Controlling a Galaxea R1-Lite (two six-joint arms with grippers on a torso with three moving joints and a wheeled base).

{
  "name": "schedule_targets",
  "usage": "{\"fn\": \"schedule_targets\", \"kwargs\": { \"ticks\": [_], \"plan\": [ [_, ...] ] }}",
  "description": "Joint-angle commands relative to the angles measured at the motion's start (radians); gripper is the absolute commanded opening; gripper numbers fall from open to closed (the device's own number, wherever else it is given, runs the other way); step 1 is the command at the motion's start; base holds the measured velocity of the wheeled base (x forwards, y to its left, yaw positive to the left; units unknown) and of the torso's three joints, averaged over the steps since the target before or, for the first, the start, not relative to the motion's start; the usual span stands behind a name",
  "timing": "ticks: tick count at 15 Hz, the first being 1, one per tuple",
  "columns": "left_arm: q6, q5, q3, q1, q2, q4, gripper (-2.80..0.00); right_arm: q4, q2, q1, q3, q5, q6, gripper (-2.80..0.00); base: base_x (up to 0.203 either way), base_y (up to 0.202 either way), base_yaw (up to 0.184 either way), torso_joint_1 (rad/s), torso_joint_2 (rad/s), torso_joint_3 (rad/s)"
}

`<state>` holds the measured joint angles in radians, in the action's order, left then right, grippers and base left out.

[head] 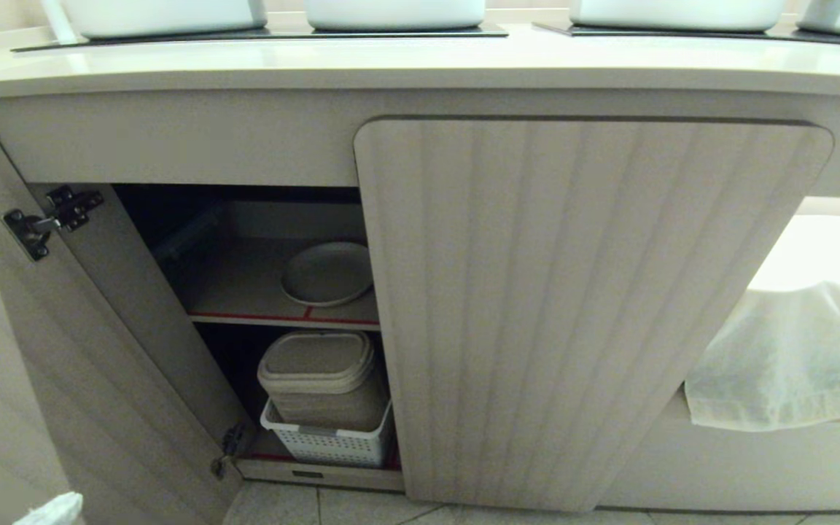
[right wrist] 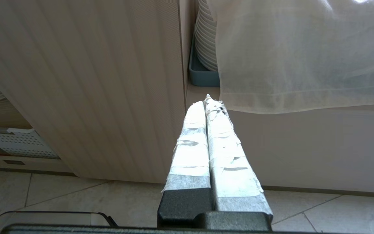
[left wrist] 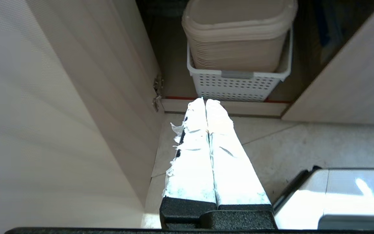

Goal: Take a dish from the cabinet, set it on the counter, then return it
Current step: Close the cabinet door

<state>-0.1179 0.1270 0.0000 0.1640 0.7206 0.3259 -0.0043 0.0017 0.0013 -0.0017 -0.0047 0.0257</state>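
Two grippers sit low and nearest of all, both with their taped fingers pressed flat together and nothing between them. In its own wrist view the left gripper (left wrist: pixel 205 101) hangs over the tiled floor (left wrist: pixel 304 146) just in front of the open compartment, its tips pointing at a white perforated basket (left wrist: pixel 235 86); a scrap of its white tape shows at the lower left corner of the head view. The right gripper (right wrist: pixel 208 99) hangs before the closed fluted door (right wrist: pixel 86 81), near the hem of a pale sheer cloth (right wrist: pixel 304 55) that drapes over the opening further right, where a stack of plates (right wrist: pixel 205 39) stands in a blue-grey tray (right wrist: pixel 201 73). Beyond the grippers, the cabinet (head: pixel 595 306) stands with its left door (head: pixel 63 379) swung wide on its hinge (head: pixel 48 219). On the cabinet floor the basket holds a lidded beige container (head: pixel 321 375). Above that, on the shelf edged in red (head: pixel 245 292), lies the dish (head: pixel 327 273), flat and alone, toward the right side of the opening, its right edge hidden by the closed door. Farthest and highest runs the counter (head: pixel 420 62), its rounded front edge overhanging the doors; white tubs (head: pixel 391 11) rest on its black inset panels (head: pixel 259 35).
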Motion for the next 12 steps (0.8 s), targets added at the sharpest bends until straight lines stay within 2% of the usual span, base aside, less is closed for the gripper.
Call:
{"fn": "schedule_targets", "kwargs": {
  "ticks": [1,3,6,12],
  "plan": [
    [-0.005,0.005,0.0,0.004,-0.133,-0.067,-2.8,0.0,0.0,0.0,0.0,0.0,0.0,-2.8,0.0,0.0,0.0,0.0,0.0,0.0],
    [-0.005,0.001,0.0,-0.023,-0.198,-0.134,-2.8,0.0,0.0,0.0,0.0,0.0,0.0,-2.8,0.0,0.0,0.0,0.0,0.0,0.0],
    [-0.005,-0.001,0.0,-0.094,-0.272,-0.171,-2.8,0.0,0.0,0.0,0.0,0.0,0.0,-2.8,0.0,0.0,0.0,0.0,0.0,0.0],
    [0.006,-0.015,0.0,-0.139,-0.37,-0.199,-2.8,0.0,0.0,0.0,0.0,0.0,0.0,-2.8,0.0,0.0,0.0,0.0,0.0,0.0]
  ]
}}
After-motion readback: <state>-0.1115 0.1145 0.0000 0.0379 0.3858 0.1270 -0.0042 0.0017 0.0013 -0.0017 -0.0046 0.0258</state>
